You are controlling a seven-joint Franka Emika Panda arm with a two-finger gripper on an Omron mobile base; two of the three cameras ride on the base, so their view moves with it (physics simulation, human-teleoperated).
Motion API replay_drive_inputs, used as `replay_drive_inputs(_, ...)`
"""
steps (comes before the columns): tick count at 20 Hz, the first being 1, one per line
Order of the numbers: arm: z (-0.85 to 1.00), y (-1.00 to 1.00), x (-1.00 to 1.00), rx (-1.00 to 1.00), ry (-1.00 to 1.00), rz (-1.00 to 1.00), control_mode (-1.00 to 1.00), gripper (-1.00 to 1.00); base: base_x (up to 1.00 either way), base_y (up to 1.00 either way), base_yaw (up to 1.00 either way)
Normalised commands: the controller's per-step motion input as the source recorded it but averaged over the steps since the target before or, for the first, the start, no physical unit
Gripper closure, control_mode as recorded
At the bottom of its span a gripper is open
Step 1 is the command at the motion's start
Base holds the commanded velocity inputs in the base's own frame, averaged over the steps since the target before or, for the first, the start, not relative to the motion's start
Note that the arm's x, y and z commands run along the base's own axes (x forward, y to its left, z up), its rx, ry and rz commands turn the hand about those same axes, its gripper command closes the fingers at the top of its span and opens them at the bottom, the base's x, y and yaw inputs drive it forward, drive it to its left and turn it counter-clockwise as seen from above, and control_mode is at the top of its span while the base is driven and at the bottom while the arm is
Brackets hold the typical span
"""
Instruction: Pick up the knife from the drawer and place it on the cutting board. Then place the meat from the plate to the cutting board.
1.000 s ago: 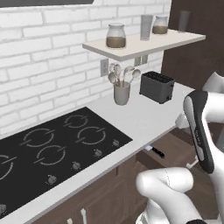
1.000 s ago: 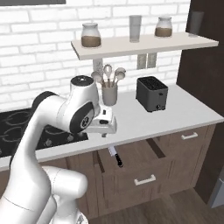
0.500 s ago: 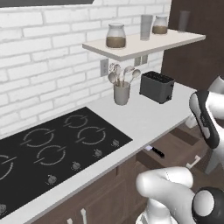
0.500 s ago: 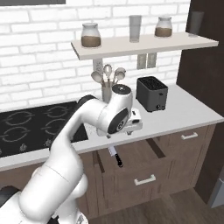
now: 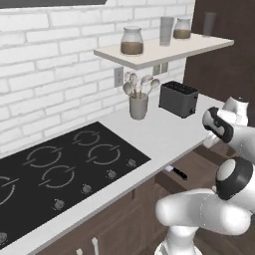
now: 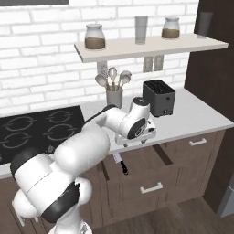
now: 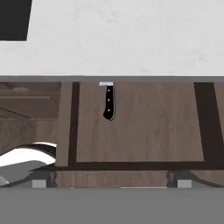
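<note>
- The white arm's two-finger gripper [image 7: 107, 183] is hovering above the open dark brown wooden drawer [image 7: 144, 131], fingers spread wide and holding nothing.
- The slim knife [image 7: 108, 101] is lying on the drawer floor ahead of the fingertips (black handle showing, blade tucked beneath the pale counter [image 7: 131, 39]).

I see a black-handled knife [image 7: 108, 103] with a sliver of silver blade in the dark brown wood-grain drawer [image 7: 144, 127], under a pale grey speckled bench [image 7: 122, 39], with a black hob [image 5: 60, 169], black toaster [image 6: 159, 98] and white brick wall [image 5: 50, 74] behind.
</note>
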Motion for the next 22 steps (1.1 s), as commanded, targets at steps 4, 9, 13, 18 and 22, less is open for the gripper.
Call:
replay_drive_inputs(4, -0.73, 0.0, 0.2, 0.0, 0.12, -0.01, -1.0, -1.0, 0.0, 0.0, 0.0)
replay_drive_inputs(9, -0.74, 0.0, 0.0, 0.02, 0.05, -0.07, -1.0, -1.0, 0.0, 0.0, 0.0)
replay_drive_inputs(13, -0.69, 0.0, 0.23, 0.08, 0.06, -0.07, -1.0, -1.0, 0.0, 0.0, 0.0)
replay_drive_inputs(18, -0.5, 0.0, 0.36, 0.01, 0.02, -0.03, -1.0, -1.0, 0.0, 0.0, 0.0)
replay_drive_inputs(22, -0.4, 0.0, 0.34, -0.01, 0.0, -0.01, -1.0, -1.0, 0.0, 0.0, 0.0)
